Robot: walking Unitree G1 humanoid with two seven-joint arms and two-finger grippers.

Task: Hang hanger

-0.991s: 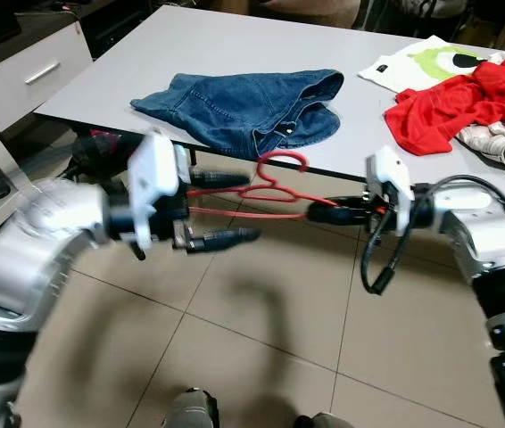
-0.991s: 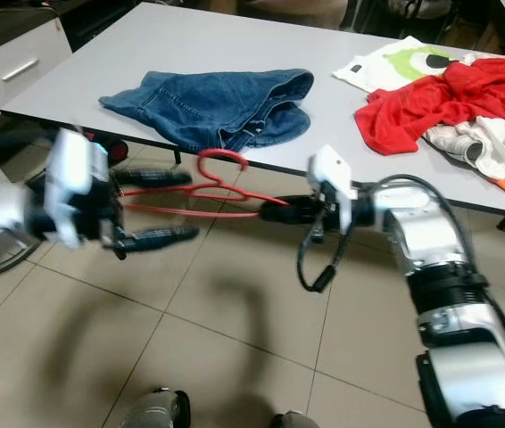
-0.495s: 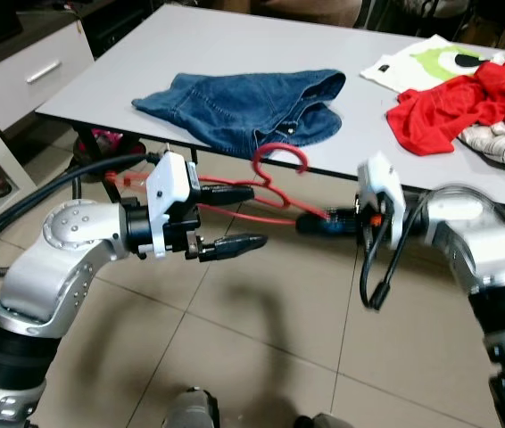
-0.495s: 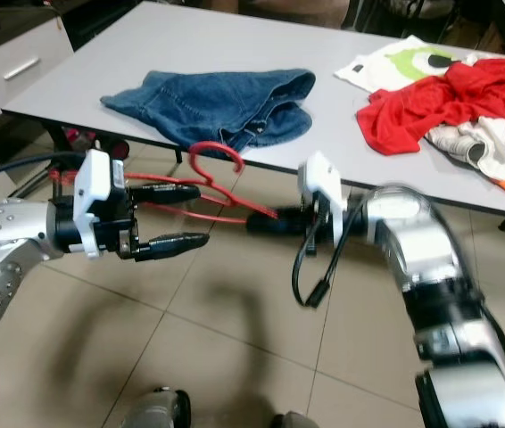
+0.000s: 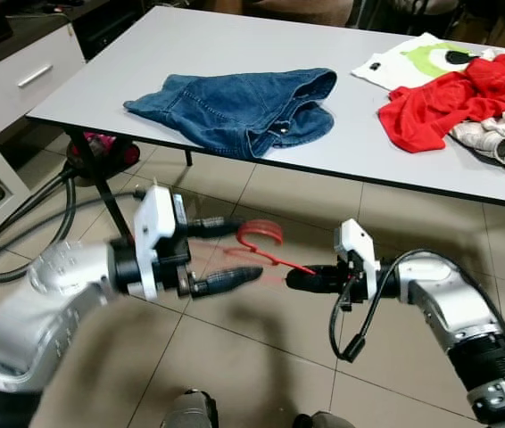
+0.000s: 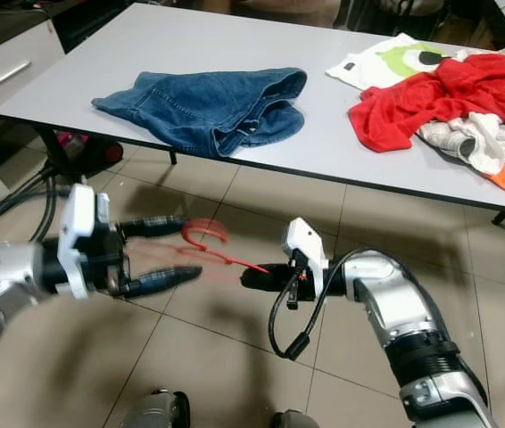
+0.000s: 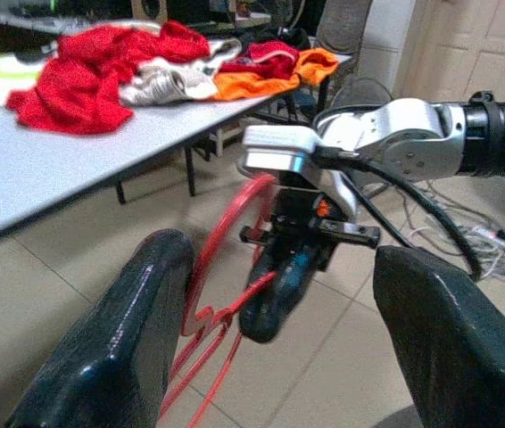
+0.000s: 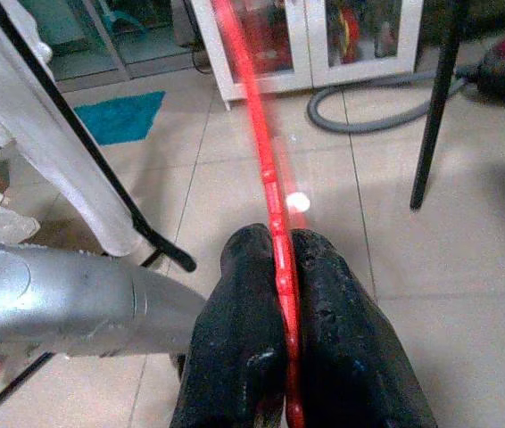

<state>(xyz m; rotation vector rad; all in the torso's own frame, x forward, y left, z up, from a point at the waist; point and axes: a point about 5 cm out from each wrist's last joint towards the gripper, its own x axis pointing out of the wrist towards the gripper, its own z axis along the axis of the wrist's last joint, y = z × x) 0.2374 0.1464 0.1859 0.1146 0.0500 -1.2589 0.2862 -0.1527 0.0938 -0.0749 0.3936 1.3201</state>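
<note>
Right pincer (image 5: 299, 280) is clamping one end of the thin red wire hanger (image 5: 261, 239), holding it low over the tiled floor (image 5: 261, 357) in front of the grey table (image 5: 235, 36) that carries blue denim shorts (image 5: 239, 107). Left pincer (image 5: 226, 254) is standing wide, its fingers straddling the hanger's far end without gripping. Judging by this, the hanger is being carried and steadied; next, a rail must be found, and none is appearing yet.

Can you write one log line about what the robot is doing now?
right gripper: shut on red wire hanger | left gripper: open beside it | above tiled floor
</note>
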